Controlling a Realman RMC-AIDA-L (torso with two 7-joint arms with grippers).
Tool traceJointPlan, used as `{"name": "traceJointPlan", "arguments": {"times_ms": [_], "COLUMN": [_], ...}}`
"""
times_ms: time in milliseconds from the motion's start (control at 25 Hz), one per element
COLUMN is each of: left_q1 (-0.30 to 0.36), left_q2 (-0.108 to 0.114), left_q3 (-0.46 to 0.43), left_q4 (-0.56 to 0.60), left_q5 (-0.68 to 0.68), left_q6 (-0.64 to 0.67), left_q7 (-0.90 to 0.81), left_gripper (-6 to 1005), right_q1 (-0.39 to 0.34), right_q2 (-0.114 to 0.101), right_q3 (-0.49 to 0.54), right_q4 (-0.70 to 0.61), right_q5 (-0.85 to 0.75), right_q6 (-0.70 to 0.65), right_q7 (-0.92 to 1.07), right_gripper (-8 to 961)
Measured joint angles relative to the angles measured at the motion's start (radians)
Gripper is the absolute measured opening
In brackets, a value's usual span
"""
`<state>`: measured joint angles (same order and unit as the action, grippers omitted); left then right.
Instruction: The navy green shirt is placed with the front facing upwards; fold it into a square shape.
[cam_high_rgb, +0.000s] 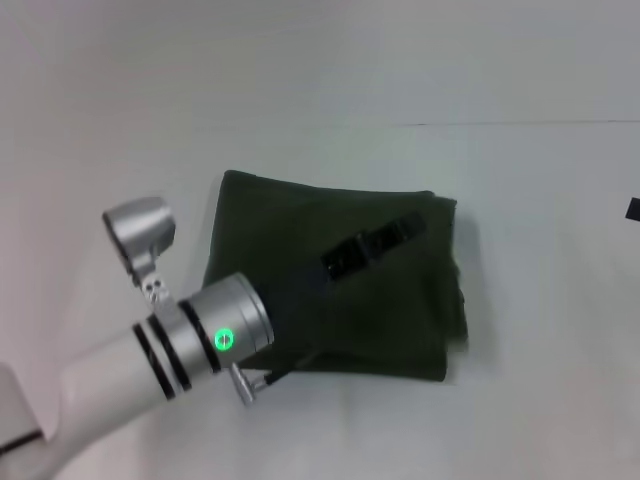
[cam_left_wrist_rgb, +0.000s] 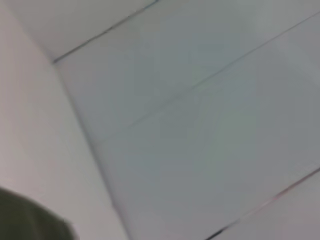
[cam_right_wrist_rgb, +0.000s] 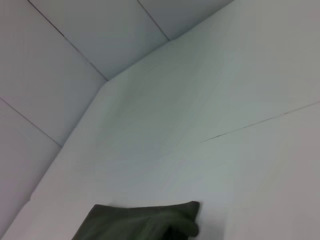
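The navy green shirt (cam_high_rgb: 400, 320) lies folded into a rough square on the white table (cam_high_rgb: 540, 400), with no letters showing. My left arm reaches in from the lower left, and my left gripper (cam_high_rgb: 375, 245) hangs over the upper middle of the shirt, dark against the dark cloth. A corner of the shirt shows in the left wrist view (cam_left_wrist_rgb: 30, 222) and an edge of it in the right wrist view (cam_right_wrist_rgb: 140, 222). Only a small dark tip of my right gripper (cam_high_rgb: 633, 209) shows at the right edge, away from the shirt.
The white table stretches on all sides of the shirt. A thin seam line (cam_high_rgb: 520, 123) runs across the table behind the shirt. White wall panels (cam_right_wrist_rgb: 75, 45) rise beyond the table's far edge.
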<state>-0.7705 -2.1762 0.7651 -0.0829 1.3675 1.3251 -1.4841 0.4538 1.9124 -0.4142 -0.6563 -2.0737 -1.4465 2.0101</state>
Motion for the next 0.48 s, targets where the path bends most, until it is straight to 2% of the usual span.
{"name": "traceJointPlan", "arguments": {"times_ms": [80,240,400,480], "left_q1": [0.016,0.053,0.133,0.177], "left_q2": [0.000,0.001,0.007,0.009], "left_q3": [-0.023,0.013,0.049,0.050], "left_q4": [-0.019,0.051,0.225,0.309], "left_q5": [0.003,0.011,0.018,0.018], "left_q6": [0.060,0.189,0.265,0.256], "left_q7": [0.065,0.079,0.073,0.075], "left_gripper": [151,235,319,403], "right_q1": [0.004,0.024,0.073,0.110], "right_q2": [-0.001,-0.002,-0.007,-0.016], "right_q3": [-0.004,-0.014,-0.020,-0.042], "right_q4": [0.001,0.006,0.016,0.034], "right_q5": [-0.001,-0.013,-0.071,-0.114], "right_q6": [0.000,0.007,0.019,0.031], "right_q7": [0.000,0.006,0.069,0.128], "right_gripper": [857,857,857,856]}}
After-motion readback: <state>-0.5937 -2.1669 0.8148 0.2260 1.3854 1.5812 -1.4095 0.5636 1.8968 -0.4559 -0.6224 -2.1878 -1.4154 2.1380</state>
